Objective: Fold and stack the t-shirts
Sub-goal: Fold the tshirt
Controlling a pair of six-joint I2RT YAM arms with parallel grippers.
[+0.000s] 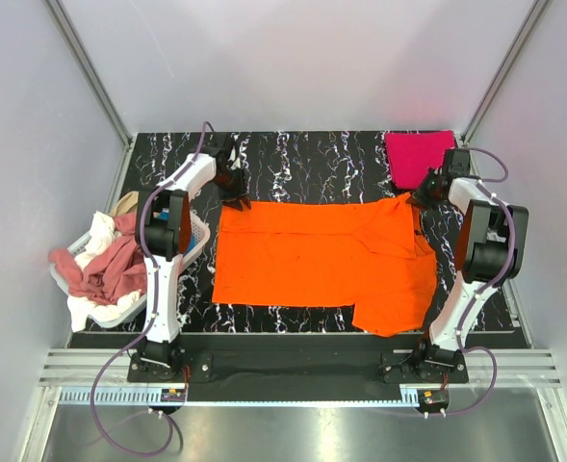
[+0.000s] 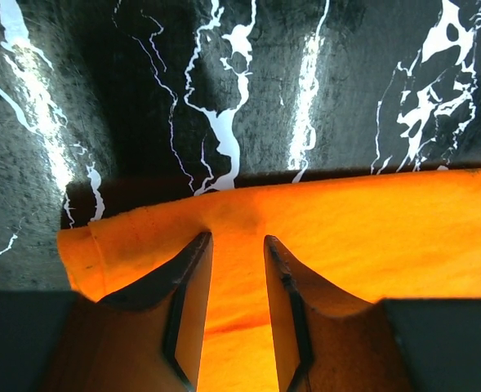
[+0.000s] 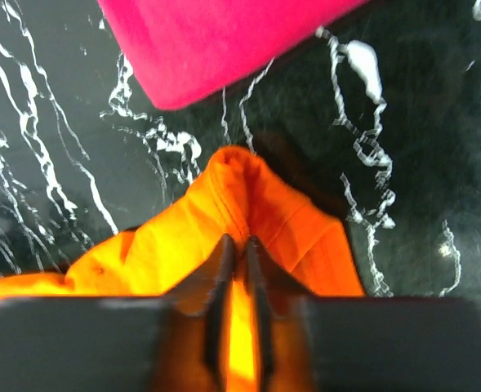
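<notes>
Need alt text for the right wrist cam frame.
The right gripper pinches a raised fold of the orange t-shirt between nearly closed fingers. A crimson-pink t-shirt lies just beyond on the black marbled table, apart from the orange one.

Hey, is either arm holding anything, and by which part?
The right gripper pinches the orange t-shirt at its far right corner, jaws nearly together. The left gripper sits on its far left edge, jaws apart, no clear grip.
</notes>
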